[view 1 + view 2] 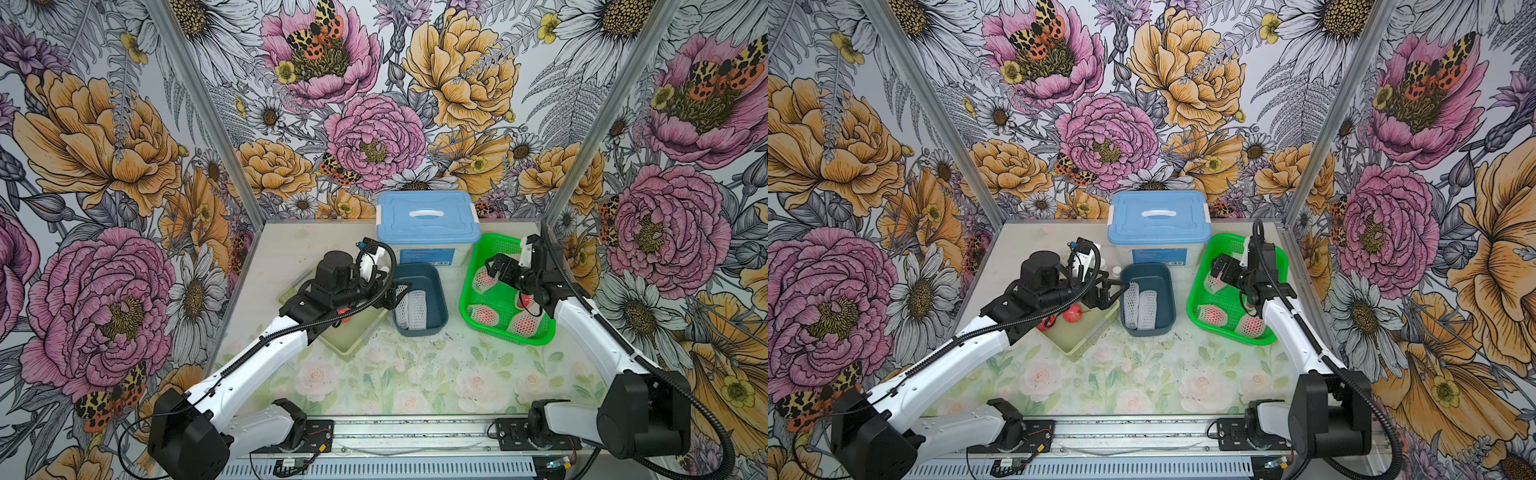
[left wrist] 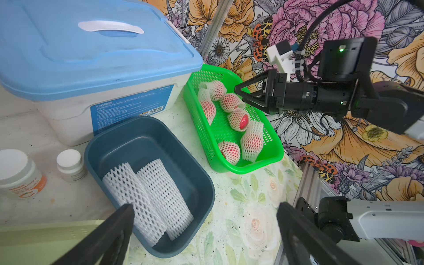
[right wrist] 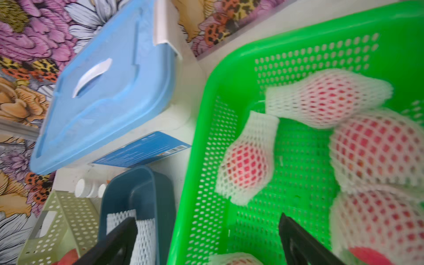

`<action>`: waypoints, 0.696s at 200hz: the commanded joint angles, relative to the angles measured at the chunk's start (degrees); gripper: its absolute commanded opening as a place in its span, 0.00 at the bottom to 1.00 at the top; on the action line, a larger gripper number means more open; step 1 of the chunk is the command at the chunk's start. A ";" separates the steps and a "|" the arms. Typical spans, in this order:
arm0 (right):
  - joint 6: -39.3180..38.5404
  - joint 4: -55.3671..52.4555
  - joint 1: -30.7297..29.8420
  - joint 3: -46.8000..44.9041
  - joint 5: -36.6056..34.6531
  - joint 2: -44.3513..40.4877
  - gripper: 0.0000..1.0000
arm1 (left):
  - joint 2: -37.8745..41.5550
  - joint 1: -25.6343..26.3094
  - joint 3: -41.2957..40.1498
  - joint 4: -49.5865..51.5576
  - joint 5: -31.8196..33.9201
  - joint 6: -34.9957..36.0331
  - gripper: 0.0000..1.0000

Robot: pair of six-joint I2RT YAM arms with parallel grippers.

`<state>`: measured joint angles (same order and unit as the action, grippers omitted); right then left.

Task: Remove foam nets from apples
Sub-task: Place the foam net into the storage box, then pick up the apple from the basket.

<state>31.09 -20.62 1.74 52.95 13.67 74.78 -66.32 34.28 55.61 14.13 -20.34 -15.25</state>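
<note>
Right gripper [image 3: 207,218]: jaws wide, nothing between them, well above the green basket [image 3: 206,114] with several netted apples [image 3: 245,165]. Left gripper [image 2: 204,206]: jaws wide, empty, at the blue tub [image 2: 202,183] holding two loose foam nets [image 2: 146,195]. Bare apples [image 1: 1073,312] sit in the pale tray [image 1: 1075,353].

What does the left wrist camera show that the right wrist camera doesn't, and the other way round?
Only the left wrist view: the right gripper seen from outside, open over the green basket. Only the right wrist view: a bare apple in the pale holed tray. Both: netted apples in the basket, the blue-lidded box, empty foam nets in the dark blue bin.
</note>
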 commanded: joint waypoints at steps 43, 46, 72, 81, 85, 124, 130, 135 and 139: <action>-1.91 -5.15 3.80 9.37 5.19 13.65 1.00 | -2.85 3.95 5.03 5.64 8.43 1.40 0.99; -1.72 -5.07 3.73 9.89 5.30 14.67 1.00 | -2.78 4.13 5.04 5.72 8.50 1.36 0.99; -0.98 -4.95 3.66 14.82 2.12 22.16 1.00 | -1.59 4.00 4.51 6.23 9.73 1.49 0.99; -1.31 -4.95 3.80 17.28 2.45 24.64 1.00 | -1.15 3.99 4.35 6.63 10.05 1.66 0.99; -1.30 -5.00 3.79 18.40 2.63 25.68 1.00 | -0.89 3.88 4.26 6.82 10.29 1.77 0.99; -0.18 -5.24 4.30 26.89 5.81 34.70 0.96 | 0.62 3.27 3.54 7.74 10.96 2.33 0.99; 0.50 -5.14 4.48 27.49 5.74 35.78 0.95 | 0.76 3.17 3.47 7.84 11.02 2.33 0.99; 0.99 -5.13 4.54 27.91 5.66 36.57 0.94 | 0.91 3.12 3.45 7.81 10.98 2.33 0.99; 1.26 -5.09 4.63 28.36 5.52 37.19 0.93 | 0.92 3.07 3.45 7.84 11.02 2.25 0.99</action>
<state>30.39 -25.87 5.74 78.17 18.11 108.40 -66.81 37.95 59.31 21.23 -10.83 -14.39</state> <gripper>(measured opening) 0.956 0.989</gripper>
